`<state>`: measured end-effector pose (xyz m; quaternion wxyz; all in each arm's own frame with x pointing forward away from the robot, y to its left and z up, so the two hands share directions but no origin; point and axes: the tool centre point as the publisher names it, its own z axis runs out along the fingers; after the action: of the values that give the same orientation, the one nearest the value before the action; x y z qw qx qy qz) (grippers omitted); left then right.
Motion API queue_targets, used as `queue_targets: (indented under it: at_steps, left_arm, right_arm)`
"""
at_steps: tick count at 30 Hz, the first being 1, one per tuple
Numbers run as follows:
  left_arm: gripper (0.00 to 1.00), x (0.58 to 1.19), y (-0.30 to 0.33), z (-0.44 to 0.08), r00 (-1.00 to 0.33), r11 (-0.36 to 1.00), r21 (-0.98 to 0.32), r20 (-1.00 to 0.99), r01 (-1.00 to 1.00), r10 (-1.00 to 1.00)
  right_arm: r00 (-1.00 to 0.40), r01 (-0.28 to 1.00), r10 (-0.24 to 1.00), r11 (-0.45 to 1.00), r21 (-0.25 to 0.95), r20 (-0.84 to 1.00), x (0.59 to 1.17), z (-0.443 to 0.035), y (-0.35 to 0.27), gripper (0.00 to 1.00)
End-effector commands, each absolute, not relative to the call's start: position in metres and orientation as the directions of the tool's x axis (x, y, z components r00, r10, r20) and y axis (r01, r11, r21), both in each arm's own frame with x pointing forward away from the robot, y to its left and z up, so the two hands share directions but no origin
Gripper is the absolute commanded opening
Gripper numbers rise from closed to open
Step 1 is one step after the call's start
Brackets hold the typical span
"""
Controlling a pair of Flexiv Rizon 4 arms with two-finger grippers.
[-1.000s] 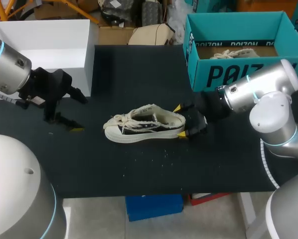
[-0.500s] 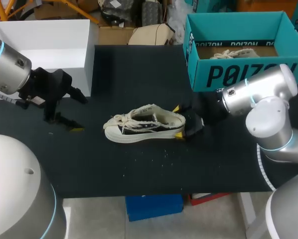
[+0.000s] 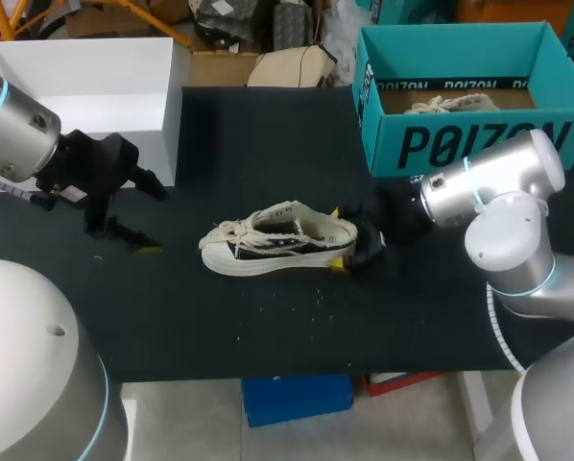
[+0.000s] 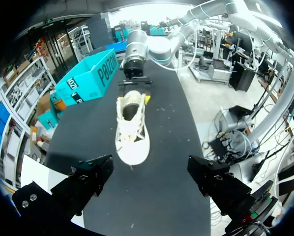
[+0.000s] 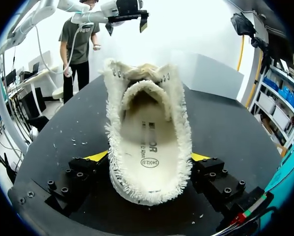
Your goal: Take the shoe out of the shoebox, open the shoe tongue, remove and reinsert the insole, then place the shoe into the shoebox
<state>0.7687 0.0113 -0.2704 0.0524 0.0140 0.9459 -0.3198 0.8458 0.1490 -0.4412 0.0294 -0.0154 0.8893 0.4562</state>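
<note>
On the black tabletop, the shoe lies nine-to-three, its heel at three inside your right hand; whether it grasps, you cannot tell. Your left hand, released, sits farther off at nine.

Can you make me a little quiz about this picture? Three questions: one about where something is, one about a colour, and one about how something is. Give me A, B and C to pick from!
1. Where is the shoe that lies out in the open?
A. in the white box
B. on the black table
C. on the floor

2. What colour is the shoebox?
A. blue-green
B. red
C. yellow

3. How is the left gripper?
A. shut on a lace
B. open, with nothing in it
C. holding a sock

Answers:
1. B, the shoe stands on its sole on the table.
2. A, the shoebox walls are blue-green.
3. B, its fingers stand wide apart over bare table.
</note>
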Motion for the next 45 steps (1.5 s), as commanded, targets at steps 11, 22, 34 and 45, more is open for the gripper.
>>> queue_targets:
  at_steps: [11,22,34,45]
  left_arm:
    - [1.0,0.768,0.011,-0.272,-0.994,0.795,-0.604,-0.112,0.061,-0.008]
    - [1.0,0.768,0.011,-0.272,-0.994,0.795,-0.604,-0.112,0.061,-0.008]
    - [1.0,0.768,0.011,-0.272,-0.994,0.795,-0.604,-0.112,0.061,-0.008]
    - [1.0,0.735,-0.014,-0.276,-0.959,0.836,-0.472,0.175,-0.28,-0.222]
  right_arm:
    - [-0.998,-0.051,-0.003,0.591,0.805,-0.061,0.849,-0.441,0.152,0.0]
    - [-0.998,-0.051,-0.003,0.591,0.805,-0.061,0.849,-0.441,0.152,0.0]
    - [-0.998,-0.051,-0.003,0.591,0.805,-0.061,0.849,-0.441,0.152,0.0]
    - [-0.998,-0.051,-0.003,0.591,0.805,-0.061,0.849,-0.441,0.152,0.0]
